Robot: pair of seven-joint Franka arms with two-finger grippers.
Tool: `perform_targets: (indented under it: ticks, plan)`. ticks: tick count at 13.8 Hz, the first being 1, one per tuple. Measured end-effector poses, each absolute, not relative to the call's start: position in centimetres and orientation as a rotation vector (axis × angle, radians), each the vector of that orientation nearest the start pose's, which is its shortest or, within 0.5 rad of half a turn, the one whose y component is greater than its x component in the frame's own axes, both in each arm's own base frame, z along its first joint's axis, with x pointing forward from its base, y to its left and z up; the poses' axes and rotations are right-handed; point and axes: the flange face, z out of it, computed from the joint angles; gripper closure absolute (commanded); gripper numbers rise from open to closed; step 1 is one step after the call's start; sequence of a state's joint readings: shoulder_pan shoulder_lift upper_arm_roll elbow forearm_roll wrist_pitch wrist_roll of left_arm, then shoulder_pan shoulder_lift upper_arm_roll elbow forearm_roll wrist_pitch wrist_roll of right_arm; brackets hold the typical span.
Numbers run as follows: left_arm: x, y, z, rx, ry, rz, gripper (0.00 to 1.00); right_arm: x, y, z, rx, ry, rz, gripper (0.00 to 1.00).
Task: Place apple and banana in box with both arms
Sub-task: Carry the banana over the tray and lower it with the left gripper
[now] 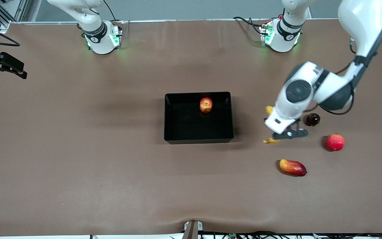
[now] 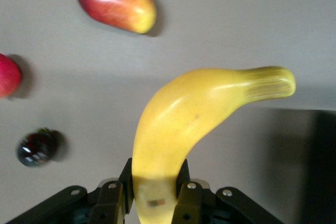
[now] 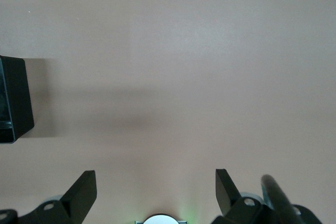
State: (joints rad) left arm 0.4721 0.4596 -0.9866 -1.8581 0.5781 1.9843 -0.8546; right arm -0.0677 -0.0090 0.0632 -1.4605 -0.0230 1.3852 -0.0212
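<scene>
The apple (image 1: pixel 206 105) lies in the black box (image 1: pixel 198 139), near the wall closest to the robots' bases. My left gripper (image 1: pixel 288 133) is shut on the yellow banana (image 1: pixel 270 141) and holds it over the bare table beside the box, toward the left arm's end. In the left wrist view the fingers (image 2: pixel 113 195) clamp the middle of the banana (image 2: pixel 194 108), and the box's edge (image 2: pixel 323 171) shows dark at the side. My right gripper (image 3: pixel 156 182) is open and empty, waiting high over the table near its base, with a corner of the box (image 3: pixel 13 100) in view.
A red-yellow mango (image 1: pixel 292 167) (image 2: pixel 115 2), a smooth red round fruit (image 1: pixel 335 142) (image 2: pixel 8 75) and a small dark round fruit (image 1: pixel 312 119) (image 2: pixel 35 147) lie on the table near the left gripper. A black fixture (image 1: pixel 1 63) sits at the right arm's end.
</scene>
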Motion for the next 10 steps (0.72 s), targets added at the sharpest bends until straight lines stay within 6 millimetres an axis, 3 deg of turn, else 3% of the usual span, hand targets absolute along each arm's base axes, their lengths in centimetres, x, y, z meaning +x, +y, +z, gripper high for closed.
perform_targets:
  ticks: [2, 4, 7, 10]
  plan:
    - [55.7, -28.5, 38.2, -3.045, -0.253, -0.047, 1.00, 53.2, -0.5, 66.5, -3.162, -0.020, 0.106, 0.00]
    - [54.3, -33.9, 39.1, -3.091, -0.357, -0.039, 1.00, 53.2, -0.6, 66.5, -3.162, -0.018, 0.106, 0.00]
    - [52.4, -41.2, 37.3, -3.115, -0.571, 0.048, 1.00, 53.2, -0.6, 66.5, -3.162, -0.021, 0.106, 0.00]
    - [51.9, -46.7, 34.5, -3.080, -0.733, 0.072, 1.00, 53.2, -0.6, 66.5, -3.162, -0.021, 0.107, 0.00]
